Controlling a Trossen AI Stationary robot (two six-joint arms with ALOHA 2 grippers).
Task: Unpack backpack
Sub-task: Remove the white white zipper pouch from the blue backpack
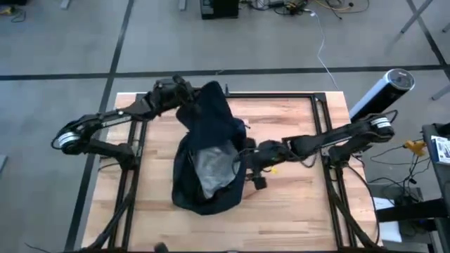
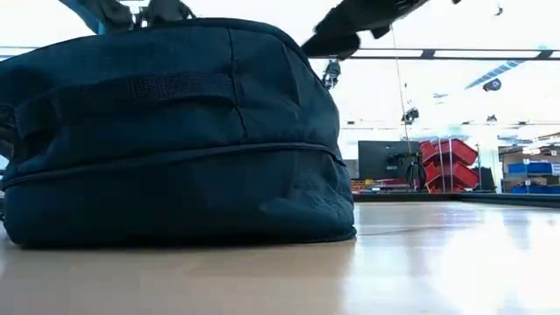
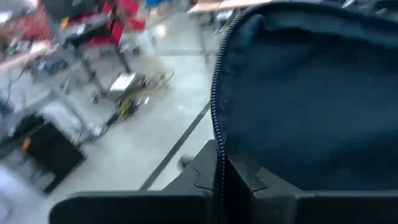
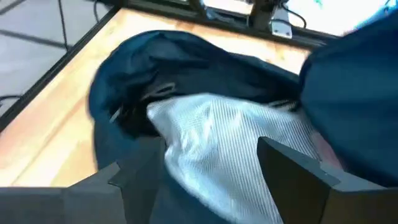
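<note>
Both arms are working at the backpack (image 1: 208, 158), which is lying near the middle of the worktop (image 1: 295, 211) with its mouth gaping and a silvery-grey striped cloth showing inside. The left gripper (image 1: 184, 93) is holding up the bag's far end at about twelve o'clock of the bag; in its wrist view the jaws are clamped on the zippered edge (image 3: 217, 124). The right gripper (image 1: 247, 160) is sitting at the bag's three o'clock rim, jaws apart, facing the cloth (image 4: 217, 134).

This looks like the opening stage: one arm keeping the mouth lifted while the other is lining up to reach in. The cloth is already showing, so the next move probably calls for closing the open jaws on it to take it out.

Free worktop is lying from three to six o'clock of the bag, good room for setting things down. The far edge, where the bag is lifted, is close to the frame rail (image 1: 267, 94), leaving little slack there.
</note>
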